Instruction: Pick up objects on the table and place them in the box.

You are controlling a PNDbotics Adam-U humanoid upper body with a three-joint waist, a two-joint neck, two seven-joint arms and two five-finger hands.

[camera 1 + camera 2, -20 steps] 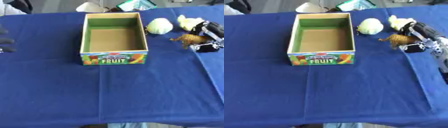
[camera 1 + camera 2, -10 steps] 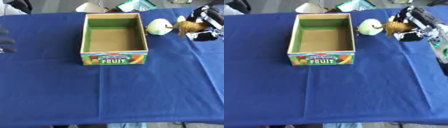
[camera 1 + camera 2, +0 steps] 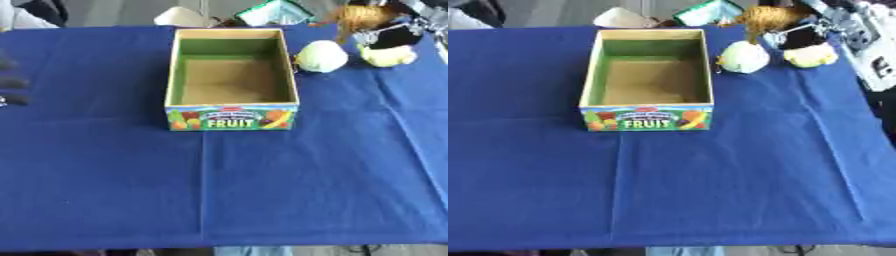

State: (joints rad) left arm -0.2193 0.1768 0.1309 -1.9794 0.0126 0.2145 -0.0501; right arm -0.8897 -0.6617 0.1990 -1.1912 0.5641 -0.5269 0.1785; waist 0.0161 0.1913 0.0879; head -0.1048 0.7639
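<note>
The open cardboard fruit box (image 3: 231, 118) stands mid-table with nothing inside. At the far right my right hand (image 3: 805, 34) is up off the cloth, shut on a brown-orange toy (image 3: 765, 15) that hangs above the table's far edge. Just below the hand a yellow toy (image 3: 388, 55) lies on the cloth. A pale green round toy (image 3: 321, 56) sits against the box's right side. Only the dark fingers of my left hand (image 3: 12, 83) show at the left edge, relaxed and holding nothing.
A blue cloth (image 3: 262, 190) covers the whole table. Beyond the far edge are a white object (image 3: 182, 17) and a green packet (image 3: 275, 12). A white and black machine part (image 3: 873, 45) fills the upper right corner.
My right hand has lifted the brown-orange toy off the cloth and carried it up and back to the far edge. The yellow toy now shows under it.
</note>
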